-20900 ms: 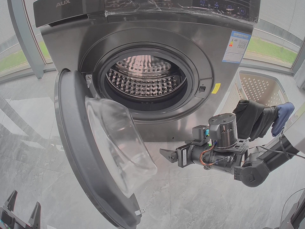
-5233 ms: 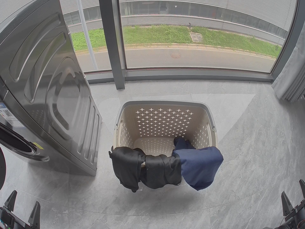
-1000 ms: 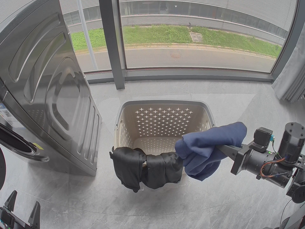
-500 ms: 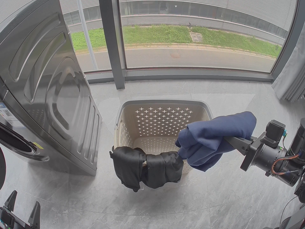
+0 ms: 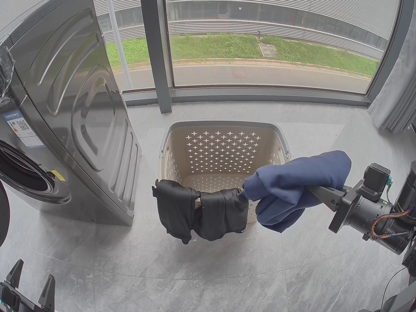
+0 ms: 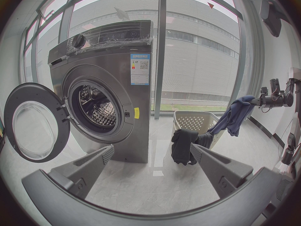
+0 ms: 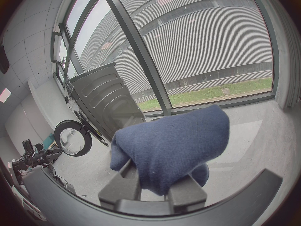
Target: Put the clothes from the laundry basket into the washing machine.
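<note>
A blue garment [image 5: 299, 185] hangs in the air over the near right corner of the cream laundry basket [image 5: 223, 126], with my right gripper [image 5: 305, 191] shut on it. In the right wrist view the cloth [image 7: 175, 142] drapes over that gripper [image 7: 156, 179] and hides its fingertips. A black garment [image 5: 201, 211] is draped over the basket's near rim. The washing machine [image 5: 65, 109] stands left of the basket; its drum [image 6: 95, 109] is exposed and its door [image 6: 34, 123] swung wide. My left gripper [image 5: 34, 274] sits low at the near left, open and empty [image 6: 150, 149].
A glass wall with a grey frame post [image 5: 154, 44] runs behind the basket. A curtain [image 5: 396, 96] hangs at the far right. Bare grey floor [image 5: 216, 274] lies between me, the basket and the machine.
My right gripper has lifted the blue garment up and to the right, off the basket's rim. The head view has shifted, showing more of the machine's front. The black garment stays put.
</note>
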Motion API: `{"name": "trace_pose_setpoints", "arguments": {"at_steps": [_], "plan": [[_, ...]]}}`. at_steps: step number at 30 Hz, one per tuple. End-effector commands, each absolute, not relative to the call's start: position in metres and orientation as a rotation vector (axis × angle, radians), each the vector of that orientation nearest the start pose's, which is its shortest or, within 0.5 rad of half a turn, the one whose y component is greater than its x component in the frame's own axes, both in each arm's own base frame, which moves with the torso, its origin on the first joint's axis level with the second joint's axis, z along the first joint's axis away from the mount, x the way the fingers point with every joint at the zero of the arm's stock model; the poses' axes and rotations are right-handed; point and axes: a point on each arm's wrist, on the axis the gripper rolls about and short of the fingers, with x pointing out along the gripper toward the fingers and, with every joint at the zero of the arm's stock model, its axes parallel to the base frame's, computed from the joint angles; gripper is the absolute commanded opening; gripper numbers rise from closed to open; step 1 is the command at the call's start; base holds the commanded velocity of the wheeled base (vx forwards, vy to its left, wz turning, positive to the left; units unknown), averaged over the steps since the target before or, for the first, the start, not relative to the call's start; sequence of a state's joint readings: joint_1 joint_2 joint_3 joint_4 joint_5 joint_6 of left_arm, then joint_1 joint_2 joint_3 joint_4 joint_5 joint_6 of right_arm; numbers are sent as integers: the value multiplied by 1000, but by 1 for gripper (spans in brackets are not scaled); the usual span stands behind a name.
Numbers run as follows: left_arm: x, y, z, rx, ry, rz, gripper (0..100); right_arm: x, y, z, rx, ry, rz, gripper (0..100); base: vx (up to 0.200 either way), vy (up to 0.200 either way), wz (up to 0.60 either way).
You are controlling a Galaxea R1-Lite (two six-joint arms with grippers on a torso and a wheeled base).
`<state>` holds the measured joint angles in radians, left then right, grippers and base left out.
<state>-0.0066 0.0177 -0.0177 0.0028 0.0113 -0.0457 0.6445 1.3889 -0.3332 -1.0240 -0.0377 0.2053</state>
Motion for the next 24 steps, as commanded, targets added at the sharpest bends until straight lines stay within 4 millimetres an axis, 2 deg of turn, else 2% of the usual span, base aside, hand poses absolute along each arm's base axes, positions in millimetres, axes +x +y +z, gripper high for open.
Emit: {"name": "trace_pose_setpoints", "arguments": {"at_steps": [1,24], "plan": [[-22,0,77,-46,8,6,100,160,120,178,190,88,606,0,0,200,0],[-22,0,77,-46,8,6,100,159,122,181,198,71,617,0,0,200,0]]}}
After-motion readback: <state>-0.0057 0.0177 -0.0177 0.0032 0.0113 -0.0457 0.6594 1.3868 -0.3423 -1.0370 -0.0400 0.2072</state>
